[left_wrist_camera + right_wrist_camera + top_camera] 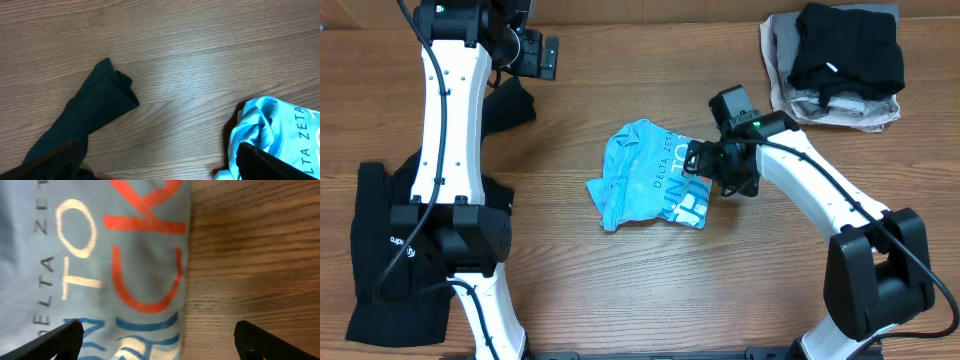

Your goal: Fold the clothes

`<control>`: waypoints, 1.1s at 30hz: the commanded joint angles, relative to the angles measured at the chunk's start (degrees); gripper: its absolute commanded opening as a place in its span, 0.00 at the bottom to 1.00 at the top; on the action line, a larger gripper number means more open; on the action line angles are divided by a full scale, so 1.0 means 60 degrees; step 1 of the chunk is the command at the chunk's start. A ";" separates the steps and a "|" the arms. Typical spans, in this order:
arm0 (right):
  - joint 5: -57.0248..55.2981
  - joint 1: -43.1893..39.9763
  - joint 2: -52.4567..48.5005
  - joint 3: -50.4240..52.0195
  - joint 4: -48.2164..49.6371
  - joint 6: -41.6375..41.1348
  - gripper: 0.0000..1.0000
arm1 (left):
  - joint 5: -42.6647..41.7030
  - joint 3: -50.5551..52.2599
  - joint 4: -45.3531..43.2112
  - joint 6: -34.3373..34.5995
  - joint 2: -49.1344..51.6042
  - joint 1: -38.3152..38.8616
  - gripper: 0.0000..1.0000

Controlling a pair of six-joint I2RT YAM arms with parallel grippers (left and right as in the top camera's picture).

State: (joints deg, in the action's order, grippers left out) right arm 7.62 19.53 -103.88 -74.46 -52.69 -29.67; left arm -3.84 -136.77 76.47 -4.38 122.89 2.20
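A crumpled light blue T-shirt (648, 178) with white and red-orange lettering lies mid-table. My right gripper (700, 163) hovers open over its right edge. In the right wrist view the shirt (100, 265) fills the left half, and its edge runs between the spread fingers of the gripper (160, 345). A black long-sleeved top (390, 250) lies at the left, partly under the left arm, with one sleeve (512, 105) reaching up. My left gripper (546, 56) is open at the back left, above bare wood. In its own view the gripper (160, 170) sits between the black sleeve (97, 107) and the blue shirt (270, 127).
A stack of folded clothes (835, 65), black on grey and beige, sits at the back right corner. The two arm bases stand at the front left and front right. Wood table (650, 290) shows between the arms.
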 commanded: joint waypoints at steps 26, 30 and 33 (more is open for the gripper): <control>0.0867 -0.0321 0.0004 0.1920 0.3129 0.1596 0.25 | -0.0080 -0.0157 -0.0069 0.0277 -0.0051 -0.0044 1.00; 0.0892 -0.0321 0.0004 0.1920 0.3096 0.1596 0.04 | -0.0076 -0.0157 -0.0069 0.0302 -0.0051 -0.0044 1.00; 0.0889 -0.0419 0.0004 0.1916 0.3031 0.1592 0.04 | -0.0080 -0.0160 -0.0066 0.0306 -0.0051 -0.0044 1.00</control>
State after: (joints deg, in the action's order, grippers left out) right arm 13.08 17.93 -103.88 -63.26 -34.26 -20.56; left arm -3.86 -136.77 76.23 -3.33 122.89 2.20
